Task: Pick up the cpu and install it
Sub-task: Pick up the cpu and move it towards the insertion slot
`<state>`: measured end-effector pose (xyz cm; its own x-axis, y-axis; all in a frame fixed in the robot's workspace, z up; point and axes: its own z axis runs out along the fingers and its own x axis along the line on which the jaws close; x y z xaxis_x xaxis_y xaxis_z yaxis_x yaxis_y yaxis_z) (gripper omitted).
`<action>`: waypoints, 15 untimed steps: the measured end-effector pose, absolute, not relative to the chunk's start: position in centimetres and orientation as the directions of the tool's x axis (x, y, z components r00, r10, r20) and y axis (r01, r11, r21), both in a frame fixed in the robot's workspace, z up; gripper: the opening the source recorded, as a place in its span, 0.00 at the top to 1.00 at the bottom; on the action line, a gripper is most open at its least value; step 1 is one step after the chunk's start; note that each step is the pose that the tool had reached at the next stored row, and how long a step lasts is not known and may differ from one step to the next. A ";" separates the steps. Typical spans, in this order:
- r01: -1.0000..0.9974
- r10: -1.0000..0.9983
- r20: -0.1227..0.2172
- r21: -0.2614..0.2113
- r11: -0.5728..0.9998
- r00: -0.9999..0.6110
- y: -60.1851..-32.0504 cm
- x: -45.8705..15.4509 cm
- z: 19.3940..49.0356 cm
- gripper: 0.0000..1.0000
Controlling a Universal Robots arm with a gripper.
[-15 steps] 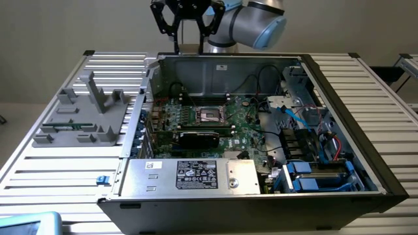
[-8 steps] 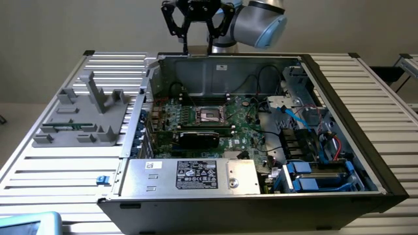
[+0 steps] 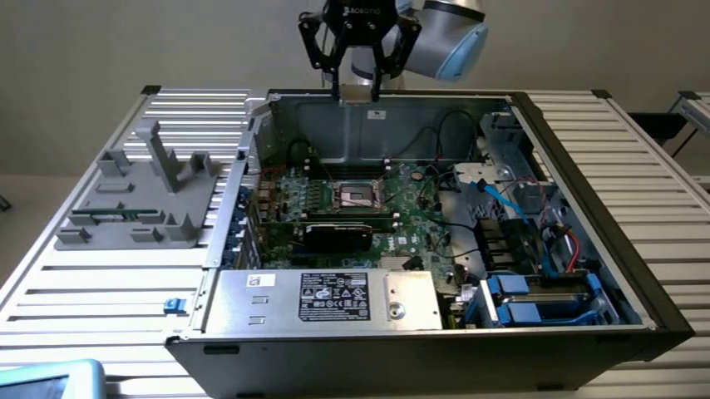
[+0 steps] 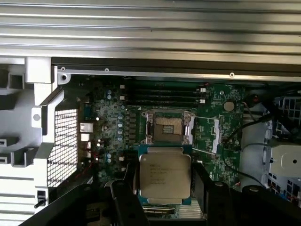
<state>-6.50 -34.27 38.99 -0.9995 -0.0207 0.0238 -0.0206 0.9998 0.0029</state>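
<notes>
While the pincer (image 3: 361,81) hangs at the upper centre of the exterior view, above the far wall of the open case (image 3: 577,158), it grips the cpu (image 3: 361,94) between its two dark fingers. The chip is clear of everything beneath it and well apart from the socket (image 3: 357,194), which sits in the middle of the frame on the green motherboard (image 3: 421,212).

From the wrist view, the cpu (image 4: 164,175) lies flat with its silvery lid facing the camera and faint print across it. A black finger (image 4: 124,197) presses one side and its partner presses the opposite side, so the pincer (image 4: 164,190) is clamped on the chip's edges. The socket (image 4: 168,128) shows past the cpu, its frame open and its tan contact field bare. A row of memory slots (image 4: 162,93) runs on the far side of the socket, across the motherboard (image 4: 108,127).

Lower centre of the exterior view, a silver power supply (image 3: 332,299) with a black label fills the near end of the case. A grey plastic fixture (image 3: 145,199) stands on the slatted table (image 3: 100,291) at the exterior view's left, beside the case. Blue drive brackets (image 3: 521,303) sit at the lower right inside the case.
</notes>
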 end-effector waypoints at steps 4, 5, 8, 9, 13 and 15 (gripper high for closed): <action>-0.013 -0.013 0.024 0.003 1.000 -1.000 -34.3 -5.8 38.3 0.44; -0.011 -0.011 0.024 0.003 1.000 -1.000 -34.3 -5.7 38.1 0.44; -0.001 -0.002 0.024 0.003 1.000 -1.000 -34.3 -5.6 37.5 0.44; 0.002 0.002 0.024 0.003 1.000 -1.000 -34.3 -5.6 37.3 0.44; 0.013 0.013 0.024 0.003 1.000 -1.000 -34.3 -5.5 36.6 0.44; 0.015 0.015 0.024 0.003 1.000 -1.000 -34.1 -5.5 36.3 0.44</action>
<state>-5.51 -34.11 36.26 -0.9996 0.0148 0.0239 0.0149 0.9999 0.0027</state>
